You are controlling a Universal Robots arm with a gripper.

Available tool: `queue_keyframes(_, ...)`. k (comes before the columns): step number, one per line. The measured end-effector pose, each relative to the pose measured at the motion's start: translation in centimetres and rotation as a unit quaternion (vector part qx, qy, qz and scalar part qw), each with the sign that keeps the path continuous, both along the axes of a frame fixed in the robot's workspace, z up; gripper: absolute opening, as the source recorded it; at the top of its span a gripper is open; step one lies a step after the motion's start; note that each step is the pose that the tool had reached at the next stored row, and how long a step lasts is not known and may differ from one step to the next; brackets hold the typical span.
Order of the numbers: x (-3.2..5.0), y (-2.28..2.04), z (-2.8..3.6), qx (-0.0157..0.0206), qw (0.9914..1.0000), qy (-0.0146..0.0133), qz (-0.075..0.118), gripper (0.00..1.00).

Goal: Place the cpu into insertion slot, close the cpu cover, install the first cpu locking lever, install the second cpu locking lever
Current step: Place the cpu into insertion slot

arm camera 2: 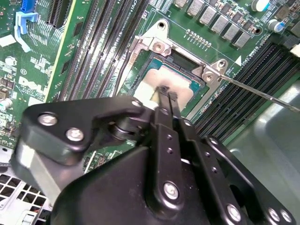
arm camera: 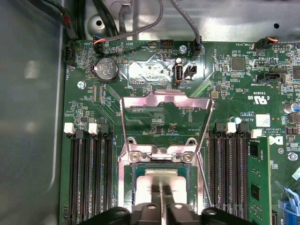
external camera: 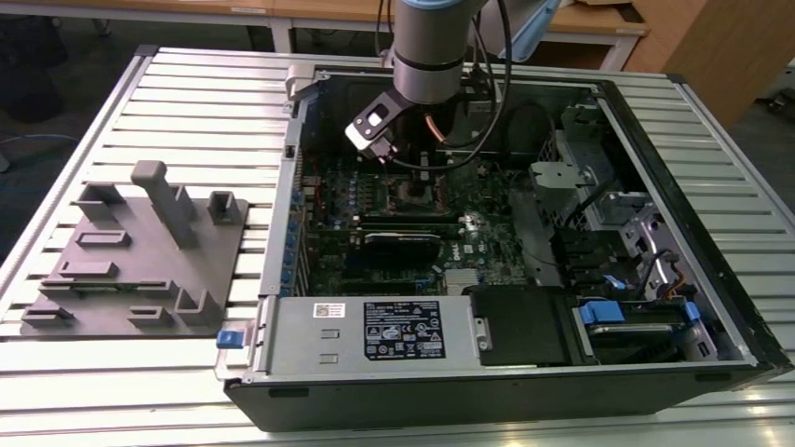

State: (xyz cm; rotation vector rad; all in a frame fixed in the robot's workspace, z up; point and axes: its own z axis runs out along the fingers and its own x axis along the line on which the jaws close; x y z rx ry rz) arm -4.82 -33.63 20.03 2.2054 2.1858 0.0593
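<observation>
The gripper (arm camera 2: pixel 165 91) is seen with its fingers drawn narrowly together, tips at the cpu (arm camera 2: pixel 154 79) seated in the socket (arm camera 2: pixel 187 58) directly beneath; the cpu cover (arm camera: pixel 164 99) is seen swung open just beyond, inside a computer case (external camera: pixel 497 400) carried by the slatted tabletop (external camera: pixel 186 84)

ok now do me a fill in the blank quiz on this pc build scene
1. The chip lies in the ___ on the green board.
2. The metal cover is ___, not closed over it.
3. The gripper hangs right over the ___.
4. The grey stand sits on the exterior view's ___ of the computer case.
Missing words: socket; open; chip; left.
</observation>
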Motion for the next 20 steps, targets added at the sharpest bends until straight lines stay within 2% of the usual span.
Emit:
queue_keyframes(1,0.0,0.0,0.01,0.0,1.0,0.0,0.0,0.11)
queue_keyframes(5,0.0,0.0,0.03,0.0,1.0,0.0,0.0,0.1)
queue_keyframes(6,0.02,0.0,0.02,0.0,1.0,0.0025,0.0,0.1)
queue_keyframes(7,0.03,0.0,0.03,-0.0002,0.99997,0.0078,0.0,0.1)
queue_keyframes(9,0.03,-0.01,0.04,-0.0002,0.99996,0.0092,0.0,0.1)
queue_keyframes(11,0.04,0.0,0.02,-0.0001,0.99995,0.0101,0.0,0.1)
queue_keyframes(20,0.05,-0.01,-0.2,-0.0004,0.99995,0.0103,0.0,0.1)
